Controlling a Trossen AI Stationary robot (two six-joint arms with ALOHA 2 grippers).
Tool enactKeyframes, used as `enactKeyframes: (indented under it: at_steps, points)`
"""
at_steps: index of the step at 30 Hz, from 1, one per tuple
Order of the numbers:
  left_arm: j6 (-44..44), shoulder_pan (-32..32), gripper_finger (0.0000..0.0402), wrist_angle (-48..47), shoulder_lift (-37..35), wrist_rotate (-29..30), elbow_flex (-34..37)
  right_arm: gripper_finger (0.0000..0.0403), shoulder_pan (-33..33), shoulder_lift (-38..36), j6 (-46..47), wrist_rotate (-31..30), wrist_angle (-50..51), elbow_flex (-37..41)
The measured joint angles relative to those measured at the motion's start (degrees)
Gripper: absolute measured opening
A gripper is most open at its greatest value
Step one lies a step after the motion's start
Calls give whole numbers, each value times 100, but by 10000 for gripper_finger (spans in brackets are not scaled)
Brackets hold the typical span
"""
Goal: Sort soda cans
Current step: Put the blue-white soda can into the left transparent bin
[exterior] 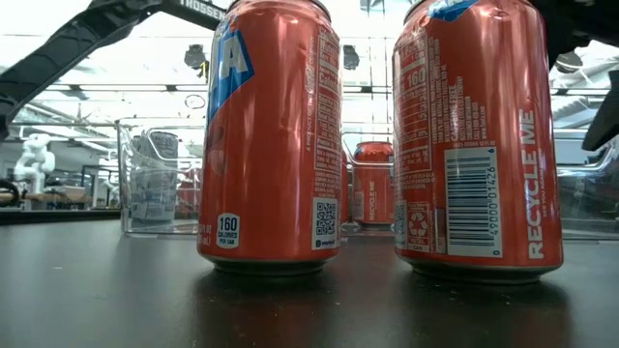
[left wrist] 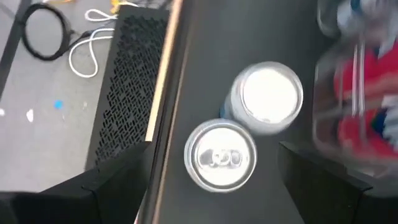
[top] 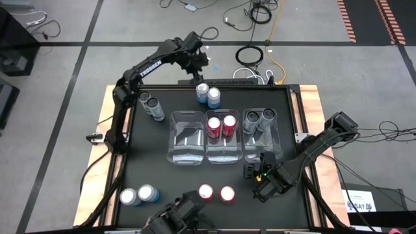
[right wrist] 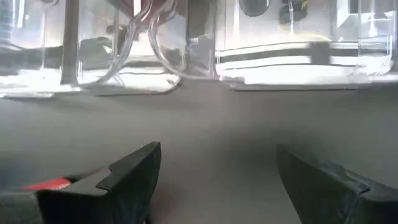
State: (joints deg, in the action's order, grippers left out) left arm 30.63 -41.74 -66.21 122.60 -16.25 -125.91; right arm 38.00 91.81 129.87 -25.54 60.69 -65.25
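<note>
In the high view my left gripper point(top: 197, 65) hovers open at the table's far edge, over two light blue cans point(top: 208, 95). In its wrist view the silvery tops point(left wrist: 221, 155) point(left wrist: 267, 96) show between the fingers, which touch neither. My right gripper point(top: 255, 174) is open and low at the near right, facing the bins point(right wrist: 261, 56) and holding nothing. Two red cans point(top: 221, 127) stand in the middle bin and two dark cans point(top: 259, 119) in the right bin. Standing on the tabletop are two red cans point(top: 216, 193), four light blue cans point(top: 138, 195) and two grey cans point(top: 150, 105).
Three clear bins sit side by side mid-table; the left one point(top: 186, 138) holds no cans. The low view is filled by the two near red cans point(exterior: 271, 135) point(exterior: 474, 135). Cables lie on the floor beyond the far edge point(left wrist: 87, 46). Bare black tabletop lies left of the bins.
</note>
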Motion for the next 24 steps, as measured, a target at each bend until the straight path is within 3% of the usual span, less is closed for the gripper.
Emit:
enactKeyframes:
  at_steps: [12, 24]
  points:
    - [1482, 169, 347, -579, 451, -5, -4, 310, -131, 0, -5, 11, 83, 2]
    - [1552, 174, 347, -209, 805, 50, -33, 310, -131, 0, -3, 15, 60, 2]
